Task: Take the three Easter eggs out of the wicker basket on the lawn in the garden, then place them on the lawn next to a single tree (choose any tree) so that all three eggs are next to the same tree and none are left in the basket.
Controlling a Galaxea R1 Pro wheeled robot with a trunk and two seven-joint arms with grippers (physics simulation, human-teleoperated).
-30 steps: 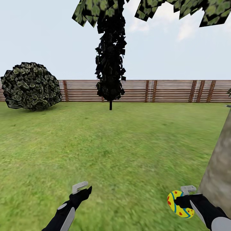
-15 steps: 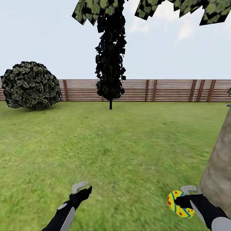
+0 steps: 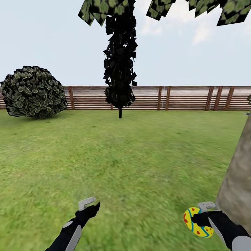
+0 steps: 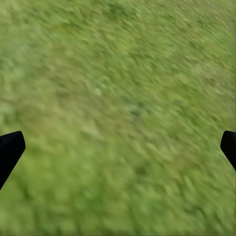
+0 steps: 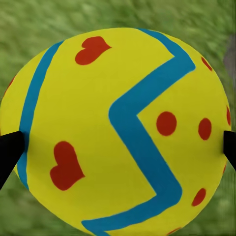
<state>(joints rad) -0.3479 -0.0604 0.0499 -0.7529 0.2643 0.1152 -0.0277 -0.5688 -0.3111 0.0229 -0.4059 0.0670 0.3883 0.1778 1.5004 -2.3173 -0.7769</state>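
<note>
An Easter egg [image 3: 197, 226], yellow with red marks and a blue zigzag band, is sitting clamped between the fingers of the right gripper [image 3: 199, 220] low over the lawn [image 3: 132, 157], just beside the grey-brown trunk of the tree [image 3: 237, 188]. The left gripper [image 3: 91, 205] is hanging empty over the grass with its fingertips [image 4: 10, 150] spread wide apart. A wooden fence [image 3: 181, 98], a round bush [image 3: 33, 92] and a dark narrow tree [image 3: 119, 66] are lining the far edge of the garden.
</note>
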